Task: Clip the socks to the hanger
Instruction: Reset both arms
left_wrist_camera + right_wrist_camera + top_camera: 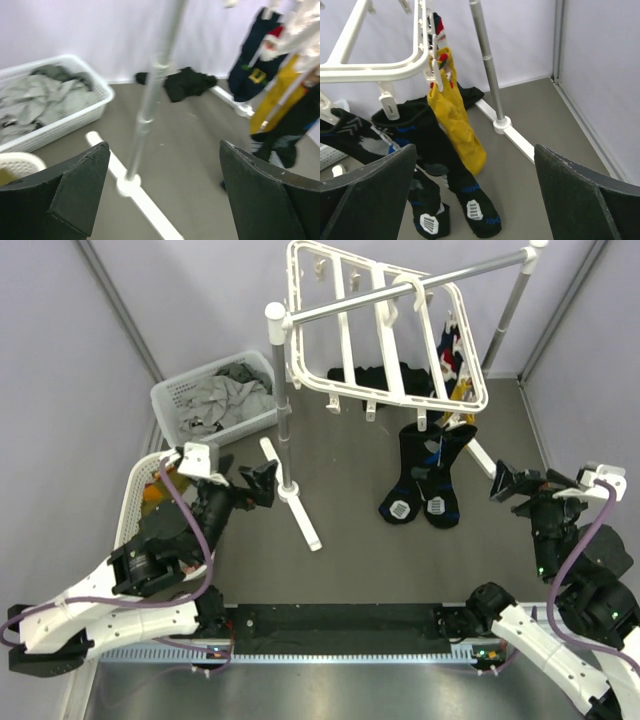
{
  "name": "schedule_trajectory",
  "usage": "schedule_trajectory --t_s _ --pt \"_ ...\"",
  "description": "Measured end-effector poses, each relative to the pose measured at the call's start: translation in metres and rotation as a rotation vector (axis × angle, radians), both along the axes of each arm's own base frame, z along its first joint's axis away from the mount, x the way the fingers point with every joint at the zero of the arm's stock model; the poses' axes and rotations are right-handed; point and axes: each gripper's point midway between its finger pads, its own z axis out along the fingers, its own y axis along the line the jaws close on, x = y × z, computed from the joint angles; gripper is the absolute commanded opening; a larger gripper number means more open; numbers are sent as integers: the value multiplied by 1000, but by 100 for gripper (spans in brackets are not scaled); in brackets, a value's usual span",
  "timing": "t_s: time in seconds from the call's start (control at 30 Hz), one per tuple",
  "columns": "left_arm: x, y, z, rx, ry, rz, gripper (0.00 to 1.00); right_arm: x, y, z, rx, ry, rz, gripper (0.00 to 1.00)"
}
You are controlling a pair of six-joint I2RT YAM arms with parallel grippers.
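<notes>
Soft, light, limp socks (pixel 412 475) hang at five o'clock from the hanger (pixel 291 280); pinch by cuff. Both jaws gape empty.

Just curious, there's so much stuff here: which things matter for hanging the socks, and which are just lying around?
Part of the job: white hanger, black socks, yellow sock.
Lying about: basket of grey cloths, black garment, grey pole rack.

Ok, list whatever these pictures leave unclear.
1. Contents of the white basket, top view: covered by the left arm.
2. Multicoloured socks, left wrist view: blurred, cut off by the right edge.
3. Black socks, right wrist view: the left one runs behind the right gripper.
</notes>
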Motion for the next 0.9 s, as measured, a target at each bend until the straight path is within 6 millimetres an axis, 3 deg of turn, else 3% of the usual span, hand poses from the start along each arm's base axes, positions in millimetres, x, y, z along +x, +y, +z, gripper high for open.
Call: schedule_trajectory --t_s 0.2,0.53,0.67,0.9 --pt "-3 34 -29 32 1 90 95 -14 -17 -18 23 15 -45 99" --pt "-3 36 -88 93 50 101 94 -37 -36 -32 57 19 -68 99" --pt "-6 41 -87 50 45 100 94 -40 -36 -40 41 45 -56 99" --pt "-4 32 -90 66 54 85 94 -45 -36 -45 42 62 -40 99"
